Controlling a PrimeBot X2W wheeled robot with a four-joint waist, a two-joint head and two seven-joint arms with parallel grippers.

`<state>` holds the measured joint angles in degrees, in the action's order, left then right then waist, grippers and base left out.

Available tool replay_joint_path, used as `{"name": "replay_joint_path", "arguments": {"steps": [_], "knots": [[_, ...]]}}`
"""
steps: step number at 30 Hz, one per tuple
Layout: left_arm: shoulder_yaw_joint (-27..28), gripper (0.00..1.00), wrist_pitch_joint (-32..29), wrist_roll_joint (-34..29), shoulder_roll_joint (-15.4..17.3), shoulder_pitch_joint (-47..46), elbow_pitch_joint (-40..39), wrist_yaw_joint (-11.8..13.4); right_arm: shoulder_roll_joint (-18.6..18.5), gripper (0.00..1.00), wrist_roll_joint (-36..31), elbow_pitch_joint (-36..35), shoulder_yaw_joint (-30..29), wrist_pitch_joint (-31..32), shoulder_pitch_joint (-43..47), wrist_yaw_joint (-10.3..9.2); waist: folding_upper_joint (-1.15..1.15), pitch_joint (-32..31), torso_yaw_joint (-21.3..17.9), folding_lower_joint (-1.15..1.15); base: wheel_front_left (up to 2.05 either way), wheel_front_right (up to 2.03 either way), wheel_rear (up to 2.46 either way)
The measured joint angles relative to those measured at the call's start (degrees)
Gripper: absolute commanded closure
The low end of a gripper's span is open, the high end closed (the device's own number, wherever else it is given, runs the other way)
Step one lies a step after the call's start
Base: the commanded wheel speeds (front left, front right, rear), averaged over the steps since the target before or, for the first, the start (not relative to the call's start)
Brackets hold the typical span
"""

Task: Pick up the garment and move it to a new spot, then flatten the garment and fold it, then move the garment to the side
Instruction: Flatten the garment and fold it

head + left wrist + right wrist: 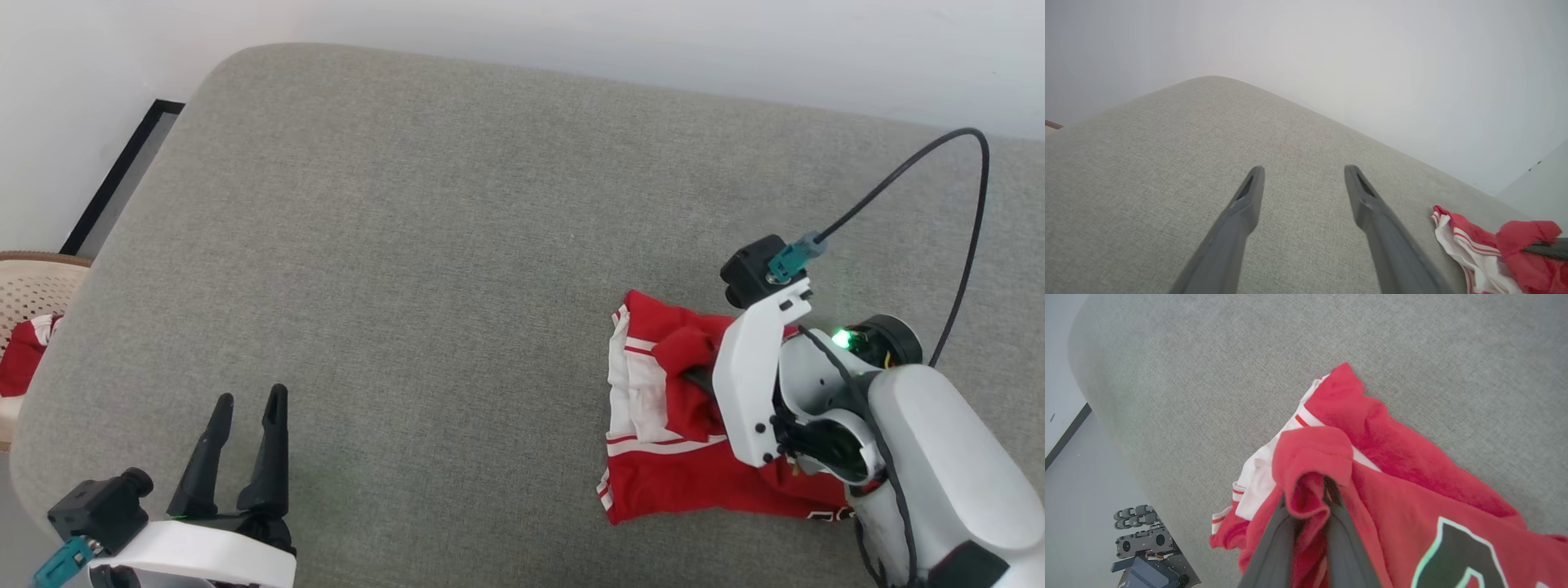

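Head view: grey fabric cushion (424, 245), white wall (571, 33) behind, garment (669, 482) atop.

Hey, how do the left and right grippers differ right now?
The left gripper holds its jaws wide apart and empty; the right gripper pinches a red fold of the garment in its jaws. The left gripper hangs over bare grey cushion; the right gripper is at the garment. Both have two long dark fingers.
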<state>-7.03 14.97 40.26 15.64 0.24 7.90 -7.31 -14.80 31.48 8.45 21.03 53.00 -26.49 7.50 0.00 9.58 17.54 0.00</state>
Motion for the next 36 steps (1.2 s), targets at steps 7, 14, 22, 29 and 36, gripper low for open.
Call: {"name": "replay_joint_path", "arguments": {"steps": [7,14,22,29,36], "knots": [[1.02,0.00,0.00,0.71,0.18,0.03,-0.14,0.00,-0.24,0.00,2.71,0.13,0.56,-1.15,-1.64,0.00,0.00,-0.11,-0.70,0.00,0.00,0.00,0.00],[3.48,0.00,0.00,0.68,0.57,0.85,-1.24,0.00,-0.93,0.00,6.78,-7.60,-4.87,-1.80,-1.49,0.00,0.00,-0.68,-3.73,0.00,0.00,0.00,0.00],[5.64,0.00,0.00,-0.21,1.26,1.91,-2.68,0.00,-2.02,0.00,5.66,-13.59,-13.08,-8.51,2.68,0.00,0.00,-1.72,-7.88,0.00,0.00,0.00,0.00],[7.37,0.00,0.00,-1.44,1.43,3.39,-3.49,0.00,-3.00,0.00,4.26,-14.71,-17.70,-18.74,7.69,0.00,0.00,-3.20,-10.94,0.00,0.00,0.00,0.00],[9.17,0.00,0.00,-4.19,1.79,5.70,-3.93,0.00,-6.10,0.00,1.90,-10.80,-19.29,-37.01,15.38,0.00,0.00,-6.24,-14.22,0.00,0.00,0.00,0.00]]}}
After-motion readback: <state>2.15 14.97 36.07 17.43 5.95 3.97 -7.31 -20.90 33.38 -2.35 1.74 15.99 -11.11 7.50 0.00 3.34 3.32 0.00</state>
